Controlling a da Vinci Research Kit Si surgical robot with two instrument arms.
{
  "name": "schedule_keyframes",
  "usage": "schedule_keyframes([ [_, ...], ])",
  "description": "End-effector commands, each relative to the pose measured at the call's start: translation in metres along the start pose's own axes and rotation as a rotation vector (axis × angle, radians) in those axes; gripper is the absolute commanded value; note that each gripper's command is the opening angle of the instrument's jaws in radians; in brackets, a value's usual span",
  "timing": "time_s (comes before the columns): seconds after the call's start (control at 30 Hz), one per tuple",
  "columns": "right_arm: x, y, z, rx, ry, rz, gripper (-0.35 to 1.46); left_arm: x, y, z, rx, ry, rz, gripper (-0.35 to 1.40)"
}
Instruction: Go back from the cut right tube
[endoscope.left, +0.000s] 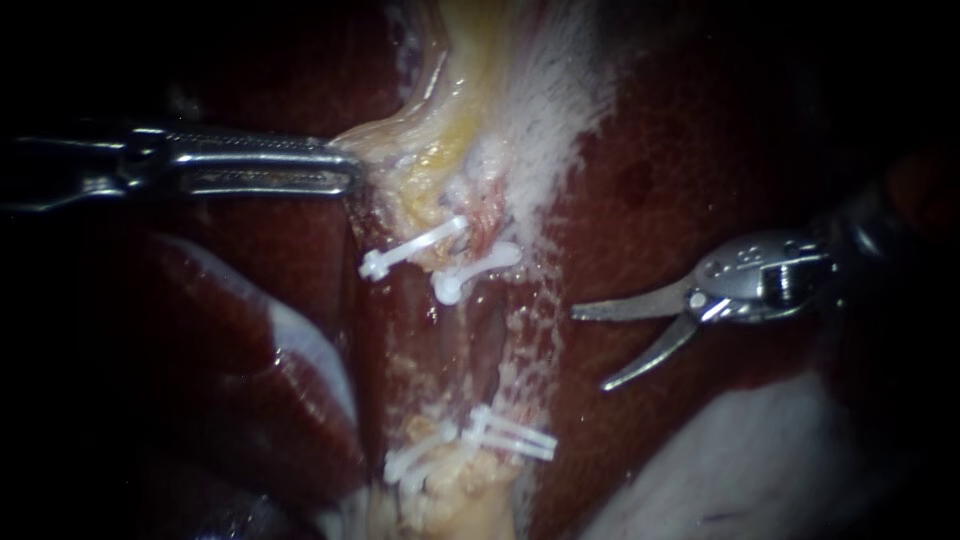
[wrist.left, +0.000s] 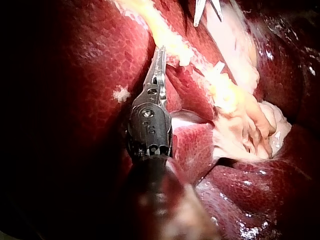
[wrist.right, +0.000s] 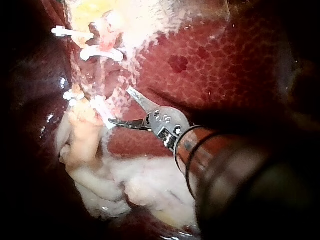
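Right instrument (endoscope.left: 590, 350) — stands released over bare liver (endoscope.left: 660, 170), curved jaws spread, grasps nothing.
Cut right tube (endoscope.left: 487, 228) — lies ahead of those jaws, apart from their tips, between them and the left jaws; carries a white clip (endoscope.left: 478, 268) at the stump nearer the left jaws, further clips (endoscope.left: 510, 437) past the gap.
Left instrument (endoscope.left: 350, 172) — clenches yellowish tissue (endoscope.left: 440, 160), jaws grasping it from two sides, near the white clip.

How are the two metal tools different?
The left instrument has straight jaws, shut on the pale yellow tissue. The right instrument has curved blades, open and holding nothing. The left instrument touches tissue; the right instrument hangs clear of the clips, over the liver. Both are shiny metal.
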Motion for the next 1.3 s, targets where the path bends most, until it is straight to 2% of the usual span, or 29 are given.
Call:
schedule_keyframes([
  [0.03, 0.0002, 0.0002, -0.0003, -0.009, 0.0, -0.012, 1.43, 0.0, 0.0, 0.0, 0.0, 0.0, 0.0, -0.35],
  [0.3, 0.0015, 0.0011, -0.0022, -0.028, -0.003, -0.085, 1.43, 0.0001, 0.0, 0.0001, 0.0, 0.0, 0.0, -0.35],
  [0.53, 0.0014, 0.0011, -0.0026, -0.033, -0.004, -0.094, 1.43, 0.0006, -0.0002, 0.0004, 0.003, -0.004, 0.003, -0.35],
  [0.93, 0.0011, 0.0008, -0.0024, -0.035, -0.005, -0.097, 1.43, 0.0028, -0.0014, 0.0029, 0.034, 0.04, 0.025, -0.35],
  [1.13, 0.0012, 0.0006, -0.0024, -0.035, -0.005, -0.097, 1.43, 0.0047, -0.0031, 0.005, 0.072, 0.075, 0.015, -0.35],
  [1.3, 0.0011, 0.0006, -0.0023, -0.035, -0.005, -0.097, 1.43, 0.0057, -0.0042, 0.0059, 0.088, 0.095, 0.006, -0.35],
])
